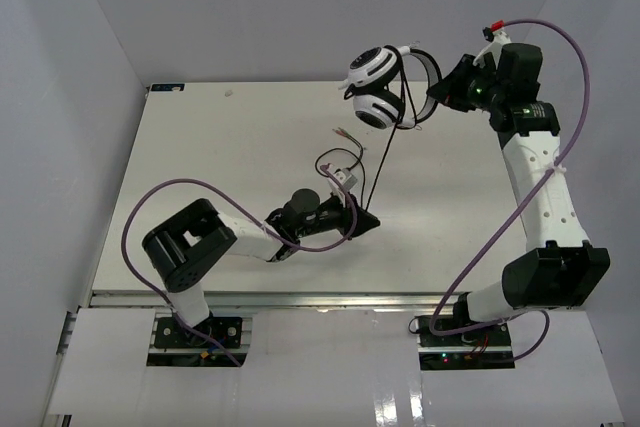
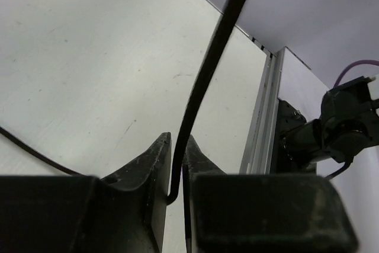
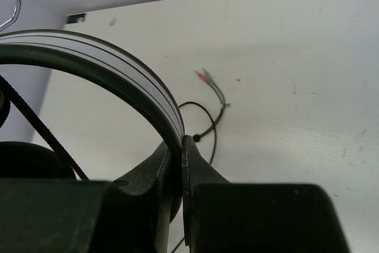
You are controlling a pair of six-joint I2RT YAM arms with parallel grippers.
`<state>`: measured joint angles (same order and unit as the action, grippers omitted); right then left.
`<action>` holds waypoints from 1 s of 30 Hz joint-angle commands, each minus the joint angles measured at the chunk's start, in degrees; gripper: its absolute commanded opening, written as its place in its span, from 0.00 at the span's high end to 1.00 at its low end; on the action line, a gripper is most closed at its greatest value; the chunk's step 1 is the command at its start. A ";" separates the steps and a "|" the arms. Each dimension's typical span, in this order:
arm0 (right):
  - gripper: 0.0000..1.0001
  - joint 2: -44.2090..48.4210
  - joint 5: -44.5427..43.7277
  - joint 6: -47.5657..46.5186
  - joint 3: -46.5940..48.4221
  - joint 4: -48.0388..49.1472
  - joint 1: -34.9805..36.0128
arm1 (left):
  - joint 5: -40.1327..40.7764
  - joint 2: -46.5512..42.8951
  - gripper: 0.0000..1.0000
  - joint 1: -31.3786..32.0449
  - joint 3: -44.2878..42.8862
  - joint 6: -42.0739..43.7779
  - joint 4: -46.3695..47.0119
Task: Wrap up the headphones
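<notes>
1. The headphones (image 1: 376,107), an over-ear headset with round white-and-black earcups, sit upper centre in the top view, held in the air well above the flat white table (image 1: 220,167). The earcups are stacked one above the other in the frame.
2. The right gripper (image 1: 438,94) is just right of the earcups. In the right wrist view its fingers (image 3: 198,164) are clamped tight on the curved headband (image 3: 118,72), which is black with a white striped face.
3. A long thin black cord (image 1: 385,152) runs nearly straight from the earcups down-frame to the left gripper (image 1: 366,219) at centre.
4. In the left wrist view the left gripper (image 2: 177,140) is closing on the cord (image 2: 207,69), which rises out toward the top of the frame.
5. The cord's free end lies looped on the table, left of the straight run. Its red and green plugs (image 1: 342,133) rest flat.
6. Thick purple cables (image 1: 572,47) trail along both arms.
</notes>
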<state>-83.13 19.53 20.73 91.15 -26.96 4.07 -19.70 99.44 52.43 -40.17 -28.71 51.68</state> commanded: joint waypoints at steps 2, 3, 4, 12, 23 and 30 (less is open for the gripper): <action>0.92 6.66 27.71 9.21 -1.34 10.41 -2.68 | -0.63 1.44 0.83 -3.84 1.18 0.91 4.01; 0.92 7.67 29.98 9.09 -2.18 11.66 -2.90 | -1.76 1.61 0.82 -5.06 1.22 0.70 3.89; 0.92 8.58 31.42 8.25 -2.36 12.16 -2.92 | -2.57 1.71 0.83 -6.40 1.19 0.86 3.39; 0.92 19.65 38.11 -18.27 -6.17 7.91 -2.62 | -11.97 -0.46 1.00 -17.43 -1.56 1.83 -3.93; 0.92 30.02 -3.45 -65.97 -23.62 7.79 6.51 | -30.41 -9.60 1.00 -27.99 -22.33 7.23 -36.86; 0.92 26.24 -29.44 -75.52 -32.56 23.42 20.32 | -37.73 -10.66 1.00 -27.76 -27.95 -1.24 -40.86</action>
<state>-55.82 13.60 -45.54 61.45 -18.67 16.51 -51.89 91.34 25.42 -64.49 -24.93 17.59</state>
